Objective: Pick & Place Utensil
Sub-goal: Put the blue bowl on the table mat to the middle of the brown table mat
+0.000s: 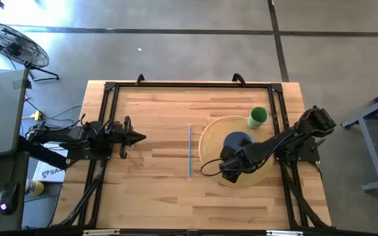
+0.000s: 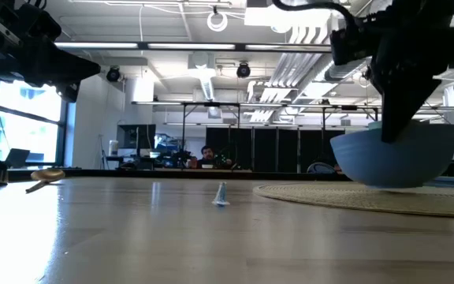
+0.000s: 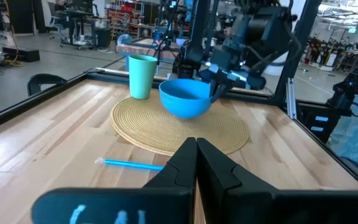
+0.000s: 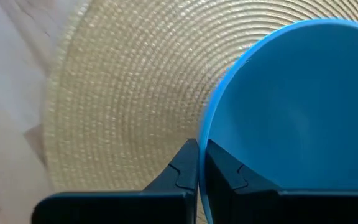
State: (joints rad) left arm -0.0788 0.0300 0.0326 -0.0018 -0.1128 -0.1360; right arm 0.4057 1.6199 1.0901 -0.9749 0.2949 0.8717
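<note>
A thin blue utensil (image 1: 189, 151) lies flat on the wood table, left of a round woven mat (image 1: 210, 147); it also shows in the left wrist view (image 3: 132, 165). A blue bowl (image 1: 238, 139) is over the mat, with a green cup (image 1: 257, 117) standing at the mat's far edge. My right gripper (image 1: 230, 157) is at the bowl, shut on its rim. My left gripper (image 1: 140, 137) waits shut above the table's left side, touching nothing. My right gripper pinches the blue bowl's rim (image 4: 202, 134), one finger inside the bowl and one outside. The fingers come from above, pointing down. The bowl stays upright over the mat (image 2: 392, 162); I cannot tell whether its bottom rests on the mat or hangs just above it.
A dark metal frame (image 1: 176, 85) runs around the table top. Bare wood lies between the utensil and my left gripper and along the near edge. Beyond the table, the low view shows a workshop with a person far off.
</note>
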